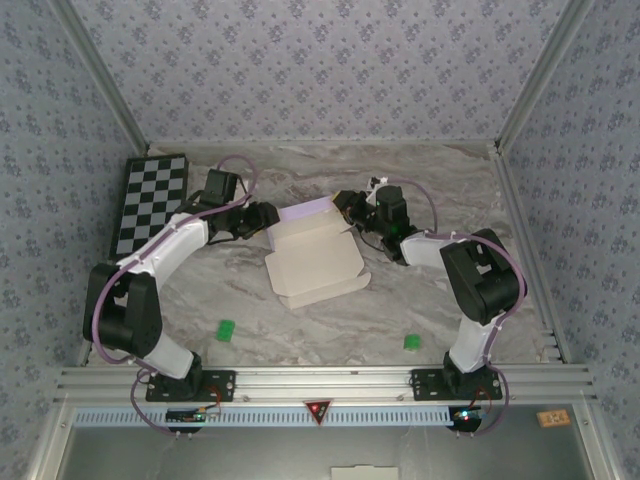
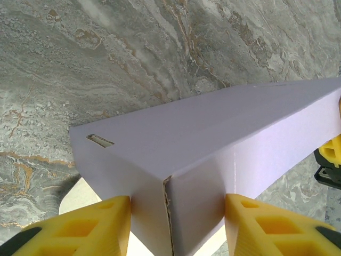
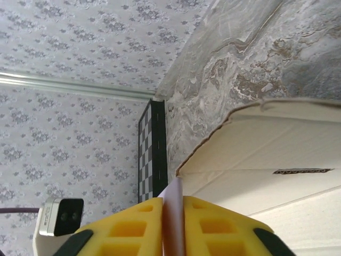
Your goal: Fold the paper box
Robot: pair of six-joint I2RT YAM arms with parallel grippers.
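Standing up the far wall: both tools grip the paper box [image 1: 315, 262].
It lies mid-table [image 1: 430, 300], cream inside up. The left tool [image 2: 178, 216] clasps its lavender far-left corner, and the right tool [image 3: 173, 213] is clenched on a thin upright flap at its far-right end. Next, I judge, that flap must fold inward toward a slot.
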